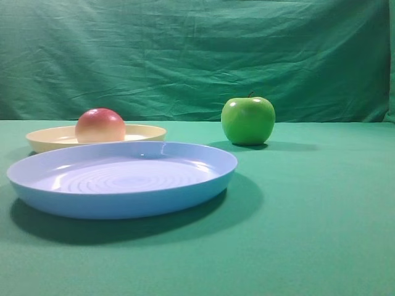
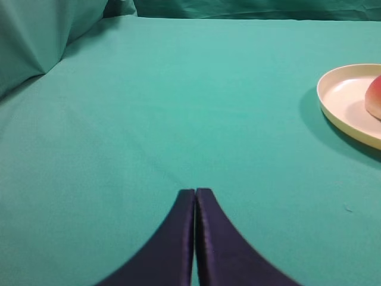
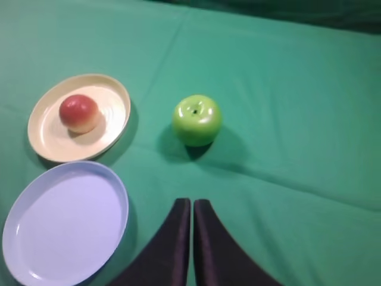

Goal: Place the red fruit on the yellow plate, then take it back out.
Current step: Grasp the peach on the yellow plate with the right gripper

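The red fruit [image 1: 100, 125] is sitting inside the yellow plate [image 1: 145, 132], so to my eye the placing half of the job is looking done and the taking-out half is waiting. From the exterior high view, the fruit is resting at about the plate's middle, red dome up, with no arm near it. The blue plate [image 1: 123, 197] is lying just in front of the yellow plate, and the green apple [image 1: 248, 120] is standing well to the right of it on the bench [image 1: 321, 234].

From the left wrist view, the left pincer [image 2: 195, 192] is hanging over bare cloth with its tips pressed together and holding nothing; the yellow plate [image 2: 339, 107] is showing far off to the right, only a sliver of fruit [image 2: 375, 98] peeking in at the edge.

From the right wrist view, the right pincer [image 3: 191, 202] is likewise closed up tight and empty, hovering nearer than the yellow plate [image 3: 113, 98] and to its right. The fruit [image 3: 78, 112] is being nearly round, offering no real long axis; its red cap is facing upward, paler flesh underneath.
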You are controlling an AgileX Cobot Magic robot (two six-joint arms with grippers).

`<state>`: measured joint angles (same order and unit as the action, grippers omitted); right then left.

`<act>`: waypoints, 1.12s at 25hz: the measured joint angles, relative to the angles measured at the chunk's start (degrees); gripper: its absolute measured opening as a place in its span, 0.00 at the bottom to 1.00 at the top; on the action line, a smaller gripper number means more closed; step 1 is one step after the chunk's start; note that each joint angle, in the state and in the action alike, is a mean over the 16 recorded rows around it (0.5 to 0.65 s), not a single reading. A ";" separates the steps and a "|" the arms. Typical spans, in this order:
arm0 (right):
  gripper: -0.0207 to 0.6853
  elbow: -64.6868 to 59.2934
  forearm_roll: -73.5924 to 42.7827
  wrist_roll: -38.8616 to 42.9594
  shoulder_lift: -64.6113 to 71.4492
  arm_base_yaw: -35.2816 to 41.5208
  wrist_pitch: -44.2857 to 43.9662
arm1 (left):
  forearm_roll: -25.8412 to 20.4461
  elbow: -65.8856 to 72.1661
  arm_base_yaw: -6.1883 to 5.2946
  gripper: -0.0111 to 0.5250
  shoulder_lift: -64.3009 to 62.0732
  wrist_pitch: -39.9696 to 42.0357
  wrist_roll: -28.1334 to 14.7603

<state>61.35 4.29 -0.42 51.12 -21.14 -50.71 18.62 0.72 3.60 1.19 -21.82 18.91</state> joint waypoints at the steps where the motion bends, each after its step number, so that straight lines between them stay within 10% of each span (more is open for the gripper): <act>1: 0.03 -1.61 -0.43 0.12 -2.09 1.00 0.86 | 0.00 0.00 0.00 0.02 0.00 0.00 0.00; 28: 0.03 -52.22 -2.29 0.66 -50.69 22.27 23.50 | 0.00 0.00 0.00 0.02 0.00 0.00 0.00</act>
<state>9.13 1.99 0.24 0.42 1.13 -27.22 18.62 0.72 3.60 1.19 -21.82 18.91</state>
